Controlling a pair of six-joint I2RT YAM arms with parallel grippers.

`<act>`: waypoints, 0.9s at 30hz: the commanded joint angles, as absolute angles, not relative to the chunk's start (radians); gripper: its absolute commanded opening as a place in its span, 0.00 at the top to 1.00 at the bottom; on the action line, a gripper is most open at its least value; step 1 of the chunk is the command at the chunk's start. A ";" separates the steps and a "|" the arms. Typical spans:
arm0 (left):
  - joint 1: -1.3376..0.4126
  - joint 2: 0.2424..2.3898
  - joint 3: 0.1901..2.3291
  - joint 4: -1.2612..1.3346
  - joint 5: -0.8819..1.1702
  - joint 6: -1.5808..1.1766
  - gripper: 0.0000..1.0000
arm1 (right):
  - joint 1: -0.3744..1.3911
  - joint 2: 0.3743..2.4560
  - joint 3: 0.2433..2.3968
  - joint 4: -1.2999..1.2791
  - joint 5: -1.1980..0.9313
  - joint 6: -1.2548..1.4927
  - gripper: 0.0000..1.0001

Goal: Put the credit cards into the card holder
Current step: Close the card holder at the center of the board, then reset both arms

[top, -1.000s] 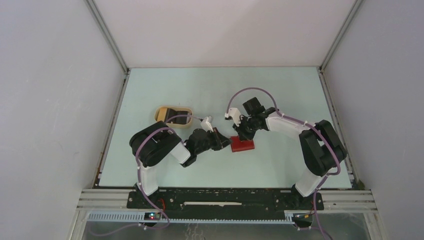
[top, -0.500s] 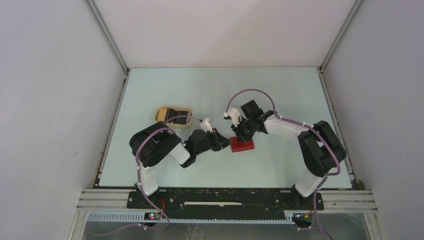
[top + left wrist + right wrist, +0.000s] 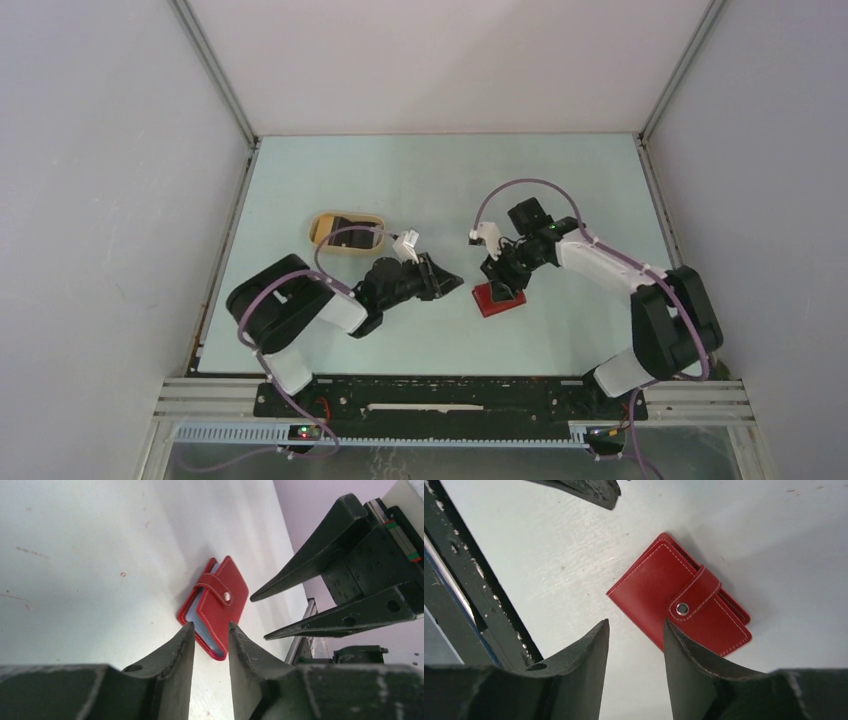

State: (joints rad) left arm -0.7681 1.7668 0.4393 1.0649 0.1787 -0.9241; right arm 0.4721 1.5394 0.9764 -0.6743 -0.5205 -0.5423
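Note:
The red card holder (image 3: 498,298) lies flat on the pale table, folded shut, its tab snapped over the front (image 3: 682,609). Pale-blue and grey inner edges show along its side (image 3: 200,622). My left gripper (image 3: 452,283) is just left of it, low over the table, open with nothing between its fingers (image 3: 211,626). My right gripper (image 3: 503,279) hovers over the holder's far edge, open and empty too (image 3: 636,624). No loose credit cards show plainly. A dark flat piece (image 3: 350,226) lies in the tan tray, too small to identify.
The tan oval tray (image 3: 322,232) sits left of centre behind the left arm, partly crossed by a purple cable. Grey walls close in the table on three sides. The right gripper's fingers (image 3: 310,567) appear close to the holder in the left wrist view.
Both grippers went from shut to open and drew back from the card holder. The left arm pulled left, the right arm swung right. The holder slid slightly right and turned.

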 commanded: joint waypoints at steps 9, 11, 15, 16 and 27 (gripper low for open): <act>-0.723 1.036 0.539 0.201 0.017 -0.403 0.30 | 0.139 1.060 1.050 -0.644 -0.563 -0.585 0.02; -0.716 0.912 0.612 0.026 -0.085 -0.320 0.08 | 0.022 1.022 1.092 -0.617 -0.640 -0.467 0.00; -0.624 0.774 0.734 -0.202 -0.044 -0.264 0.00 | -0.151 1.010 1.206 -0.618 -0.765 -0.282 0.00; -0.586 0.755 0.761 -0.233 -0.014 -0.272 0.00 | -0.169 0.999 1.215 -0.601 -0.759 -0.246 0.00; -0.309 0.600 0.918 -0.440 0.181 -0.258 0.00 | -0.212 0.977 1.322 -0.616 -0.802 -0.095 0.00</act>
State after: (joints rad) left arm -0.3576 0.6277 0.8349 -0.3210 0.1280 -0.3149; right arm -0.2005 0.9897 1.2881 -0.6357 -0.7635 -0.2451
